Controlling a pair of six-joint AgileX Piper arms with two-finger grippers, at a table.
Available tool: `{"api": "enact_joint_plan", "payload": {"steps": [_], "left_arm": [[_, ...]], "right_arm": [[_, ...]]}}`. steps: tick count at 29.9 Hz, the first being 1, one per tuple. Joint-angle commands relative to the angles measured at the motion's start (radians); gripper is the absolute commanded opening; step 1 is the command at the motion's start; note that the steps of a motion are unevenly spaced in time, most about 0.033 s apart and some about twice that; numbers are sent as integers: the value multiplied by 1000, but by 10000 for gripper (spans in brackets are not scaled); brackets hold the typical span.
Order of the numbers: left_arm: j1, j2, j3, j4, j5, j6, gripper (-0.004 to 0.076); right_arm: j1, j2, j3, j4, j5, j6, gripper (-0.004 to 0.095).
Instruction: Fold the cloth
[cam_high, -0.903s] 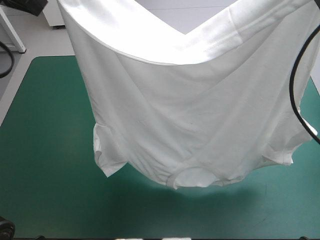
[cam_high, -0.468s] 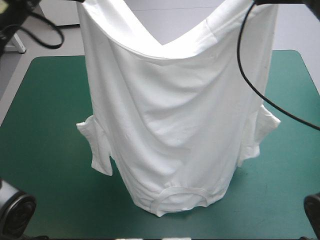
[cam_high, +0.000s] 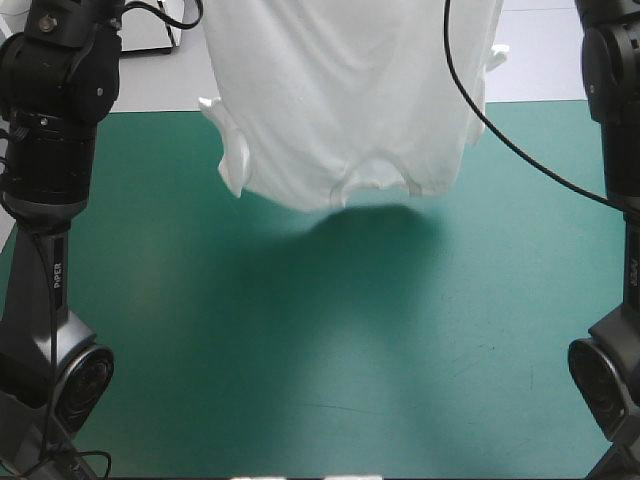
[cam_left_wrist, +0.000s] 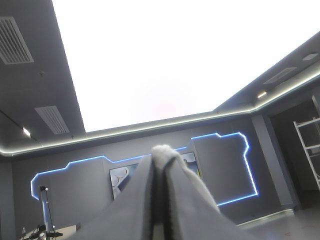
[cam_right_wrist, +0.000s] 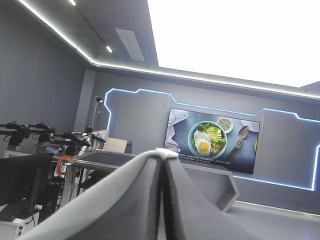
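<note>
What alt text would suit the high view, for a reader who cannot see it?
A white T-shirt hangs above the far part of the teal-green table, neck opening lowest and a sleeve at each side, casting a shadow below. The left arm and right arm stand raised at the sides; the shirt's upper end runs out of view.

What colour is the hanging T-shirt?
The T-shirt is plain white, with no pattern; the high view shows it best.

The table (cam_high: 300, 400) wears a teal-green cover (cam_high: 520, 300) — smooth, with a few faint scuffs toward the near edge. A soft dark shadow (cam_high: 340, 250) lies on it — toward the far edge, about midway across.
</note>
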Motion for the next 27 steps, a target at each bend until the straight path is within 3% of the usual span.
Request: {"api": "enact_joint_plan", "payload": {"steps": [1,4,10,12,23,27], "left_arm": [[-2,-46,-23,4,-32,-1,-22],[-2,-33,-21,4,77,4,-22],[52,82,-21,-15,484,-40,-22],[59,122,-21,-22,575,-58,-22],[90,370,-14,-176,945,-117,-22],[96,432,-14,-188,1073,-135,-22]], "right_arm": [[-17,-43,-29,-11,-24,3,-11],[-17,-31,-24,24,130,3,-13],[-17,65,24,113,480,3,-13],[-17,101,57,146,554,1,-13],[-88,234,290,245,784,-2,-17],[-174,233,408,378,786,-27,-17]]}}
